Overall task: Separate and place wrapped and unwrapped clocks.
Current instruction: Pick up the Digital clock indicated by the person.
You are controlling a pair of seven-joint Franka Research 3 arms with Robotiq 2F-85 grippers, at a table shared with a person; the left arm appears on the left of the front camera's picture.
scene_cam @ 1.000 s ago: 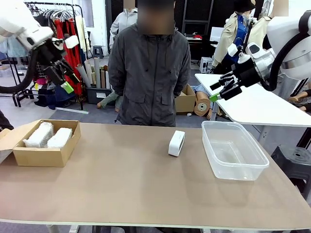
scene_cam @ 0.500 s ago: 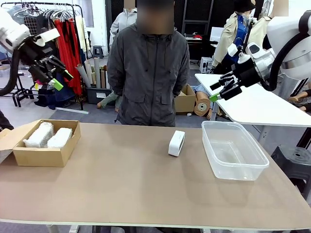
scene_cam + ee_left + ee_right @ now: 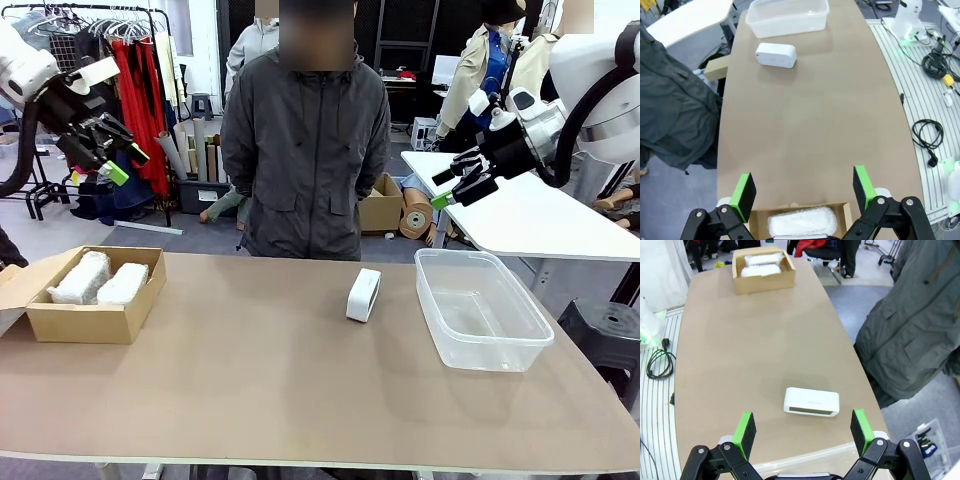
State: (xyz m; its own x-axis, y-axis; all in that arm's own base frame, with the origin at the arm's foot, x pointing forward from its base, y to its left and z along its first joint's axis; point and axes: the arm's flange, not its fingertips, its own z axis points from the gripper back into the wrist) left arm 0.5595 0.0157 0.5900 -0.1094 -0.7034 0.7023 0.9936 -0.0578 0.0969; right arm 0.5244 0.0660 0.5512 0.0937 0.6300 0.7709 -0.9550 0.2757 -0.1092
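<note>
1. Fingers of the left gripper (image 3: 127, 161) stand wide apart with nothing between them, high above the table's left end; the left wrist view looks down past its green pads (image 3: 743, 190) onto the box.
2. Fingers of the right gripper (image 3: 442, 188) are likewise spread wide and empty, raised over the far right, above the tub.
3. Three clocks: one wrapped clock (image 3: 80, 278) and a second wrapped clock (image 3: 123, 284) lie side by side, touching, inside the cardboard box (image 3: 80, 325). One bare clock (image 3: 363, 295) stands on its long edge on the table (image 3: 260, 390), between box and tub, nearer the tub but apart from it.
4. One clear tub (image 3: 428, 300) sits at the right end, close to the right edge.
5. One box sits at the left end, its flap hanging past the left edge.
6. One person (image 3: 305, 150) stands at the far edge, just behind the bare clock.
7. Open tabletop runs across the whole middle and near side.
</note>
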